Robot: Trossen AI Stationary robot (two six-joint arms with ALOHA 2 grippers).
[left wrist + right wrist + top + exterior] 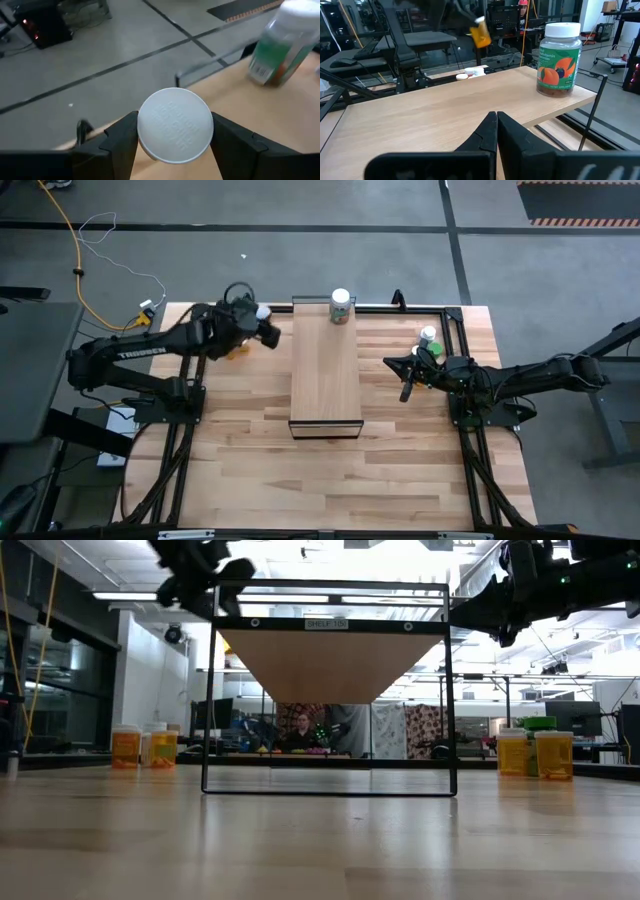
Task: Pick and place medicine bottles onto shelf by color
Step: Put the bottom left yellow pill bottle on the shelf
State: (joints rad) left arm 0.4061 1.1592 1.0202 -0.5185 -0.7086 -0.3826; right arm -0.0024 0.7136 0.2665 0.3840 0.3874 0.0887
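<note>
My left gripper (266, 330) hangs above the table's far left part, just left of the shelf (325, 375), shut on an orange bottle with a white cap (175, 132). The right wrist view shows that bottle (480, 34) in the air beyond the shelf. A green-labelled bottle (341, 306) stands upright on the shelf's far end (559, 57). My right gripper (407, 385) hovers right of the shelf, shut and empty (496, 131). Orange bottles stand on the table at the left (125, 747) and right (553, 753). My left gripper pinches the orange bottle between its two fingers (122, 137), one on each side, at or just under the white cap (175, 120). The cap faces the wrist camera and hides the body. The bottle is lifted clear of the table and tilted (480, 34).
More bottles stand near the right arm, one green-capped (430, 348). An orange bottle (235, 352) sits on the table under the left arm. White caps (470, 74) show beyond the shelf. A black frame (455, 315) edges the table. A person sits in the room behind (302, 730).
</note>
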